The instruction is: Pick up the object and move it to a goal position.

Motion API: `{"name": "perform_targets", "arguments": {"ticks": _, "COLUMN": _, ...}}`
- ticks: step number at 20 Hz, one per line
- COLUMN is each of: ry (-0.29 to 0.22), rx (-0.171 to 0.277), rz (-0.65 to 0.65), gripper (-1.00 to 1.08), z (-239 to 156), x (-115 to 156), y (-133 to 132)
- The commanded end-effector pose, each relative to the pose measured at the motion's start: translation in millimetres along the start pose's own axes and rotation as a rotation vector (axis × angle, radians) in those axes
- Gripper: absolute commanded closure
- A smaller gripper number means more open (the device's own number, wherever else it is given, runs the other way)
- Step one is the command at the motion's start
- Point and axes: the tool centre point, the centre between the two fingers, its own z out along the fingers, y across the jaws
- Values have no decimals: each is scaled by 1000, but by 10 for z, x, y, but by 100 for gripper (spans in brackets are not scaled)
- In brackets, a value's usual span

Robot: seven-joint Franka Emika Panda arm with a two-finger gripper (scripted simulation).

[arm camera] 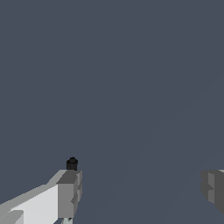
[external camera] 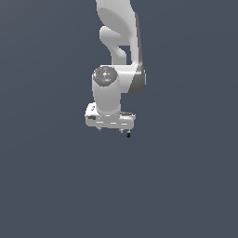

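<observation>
My white gripper (external camera: 111,129) hangs low over the dark grey floor with its jaws wide apart and nothing between them. In the wrist view (arm camera: 140,192) one grey fingertip (arm camera: 69,192) and the other (arm camera: 213,187) stand far from each other. The object (arm camera: 72,164), a tiny stick, shows its black tip just past the first fingertip; a sliver of pale shaft shows at the frame edge and the fingertip hides the rest. In the exterior view the black tip (external camera: 128,135) shows beside the finger at the exterior view's right, outside the gap.
A flat dark grey floor (external camera: 186,186) fills both views. The white arm (external camera: 121,42) rises above the gripper. No goal marker shows.
</observation>
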Motion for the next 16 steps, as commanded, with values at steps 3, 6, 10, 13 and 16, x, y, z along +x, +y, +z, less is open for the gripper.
{"name": "perform_targets", "arguments": {"ticks": 3, "ry": 2, "rx": 1, "rz": 8, "gripper": -92, "z": -10, "x": 19, "y": 44}}
{"name": "perform_targets", "arguments": {"ticks": 6, "ry": 2, "rx": 1, "rz": 7, "gripper": -92, "z": 8, "x": 5, "y": 14}}
{"name": "perform_targets", "arguments": {"ticks": 10, "ry": 5, "rx": 1, "rz": 15, "gripper": -92, "z": 73, "x": -50, "y": -67}}
{"name": "perform_targets", "arguments": {"ticks": 13, "ry": 8, "rx": 1, "rz": 24, "gripper": -92, "z": 154, "x": -122, "y": -169}}
{"name": "perform_targets", "arguments": {"ticks": 16, "ry": 12, "rx": 1, "rz": 35, "gripper": -92, "z": 261, "x": -226, "y": -302}}
